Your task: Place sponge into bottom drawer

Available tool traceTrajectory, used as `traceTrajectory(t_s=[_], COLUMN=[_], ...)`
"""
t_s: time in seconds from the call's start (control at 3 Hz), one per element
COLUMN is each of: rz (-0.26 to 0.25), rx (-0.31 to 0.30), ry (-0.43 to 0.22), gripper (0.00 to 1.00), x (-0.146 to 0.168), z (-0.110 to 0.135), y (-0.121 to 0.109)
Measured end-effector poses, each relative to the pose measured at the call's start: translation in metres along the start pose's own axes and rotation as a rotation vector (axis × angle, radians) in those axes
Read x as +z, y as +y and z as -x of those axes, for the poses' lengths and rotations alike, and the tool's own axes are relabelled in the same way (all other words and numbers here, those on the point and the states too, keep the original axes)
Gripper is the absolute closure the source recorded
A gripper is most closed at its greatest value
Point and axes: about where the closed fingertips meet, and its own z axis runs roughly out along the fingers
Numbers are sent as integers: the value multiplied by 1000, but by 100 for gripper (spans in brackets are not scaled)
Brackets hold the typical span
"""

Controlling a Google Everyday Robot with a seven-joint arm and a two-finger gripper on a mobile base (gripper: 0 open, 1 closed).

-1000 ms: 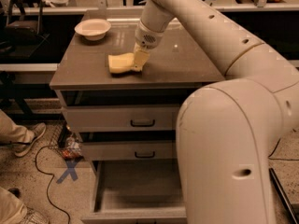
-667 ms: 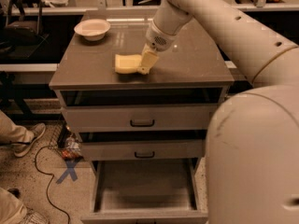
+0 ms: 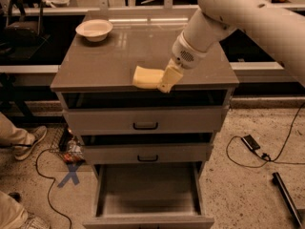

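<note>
1. The gripper (image 3: 167, 81) sits at the front edge of the counter (image 3: 109, 63), a little right of centre. Its jaws are closed on the right end of the sponge (image 3: 147, 78).
2. The sponge is a pale yellow, soft-looking block that lies lengthwise along the front lip. Its left end is rounded, and its right end is hidden under the pale finger. I cannot tell whether it rests on the counter or hangs just above it.
3. The white arm (image 3: 214, 23) comes down to the gripper from about 1 o'clock.
4. A white round bowl (image 3: 94, 29) stands at 10 o'clock from the sponge, well apart, near the counter's back left corner.
5. At 6 o'clock from the sponge, below the two shallower drawers with black handles (image 3: 145, 126), the bottom drawer (image 3: 147, 192) is pulled out, showing its flat grey floor.
6. At 8 o'clock from the cabinet, on the ground, are a blue cross mark (image 3: 71, 175) and a person's shoe (image 3: 28, 140).
</note>
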Motion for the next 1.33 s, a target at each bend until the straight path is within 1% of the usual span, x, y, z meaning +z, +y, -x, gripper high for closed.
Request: traceTrajectory(t_s=[0.33, 0.67, 1.0, 1.33], rz=[-11, -11, 8, 65], rx=[144, 138, 163, 204], ry=[51, 47, 38, 10], gripper=[100, 100, 100, 100], x=[-18, -18, -10, 26], z=[-47, -45, -54, -91], y=[41, 39, 37, 42])
